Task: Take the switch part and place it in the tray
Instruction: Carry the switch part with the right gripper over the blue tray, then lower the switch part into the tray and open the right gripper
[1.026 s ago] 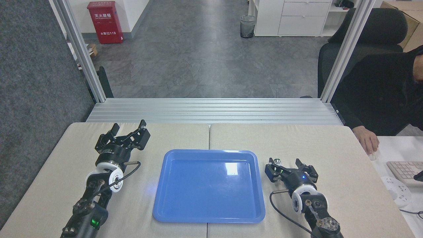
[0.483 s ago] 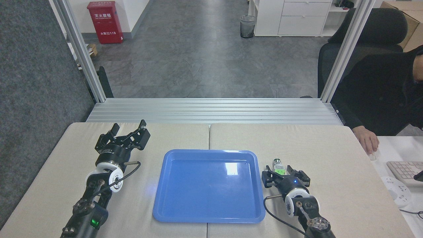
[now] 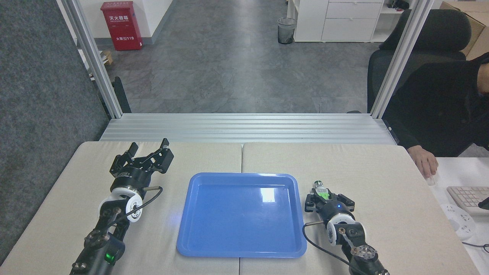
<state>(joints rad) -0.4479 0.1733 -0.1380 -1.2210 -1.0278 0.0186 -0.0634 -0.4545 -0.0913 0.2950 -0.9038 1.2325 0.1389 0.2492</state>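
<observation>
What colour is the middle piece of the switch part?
Bright green, on the switch part in the head view.

Grey stone-look floor (image 3: 229, 65) stretching back, kinda glossy with soft daylight on it. Red cabinet (image 3: 121, 25) with white characters against the far wall on the left, small mesh waste bin (image 3: 286, 30) further right, just beside white drawer units (image 3: 345, 19). Dark grey felt-like partition (image 3: 42, 95) filling the left side. Two slanted aluminium posts (image 3: 89, 57) framing it all, ribbed metal rail (image 3: 244, 128) running across below. Black office chair (image 3: 428, 42) on the right.
</observation>
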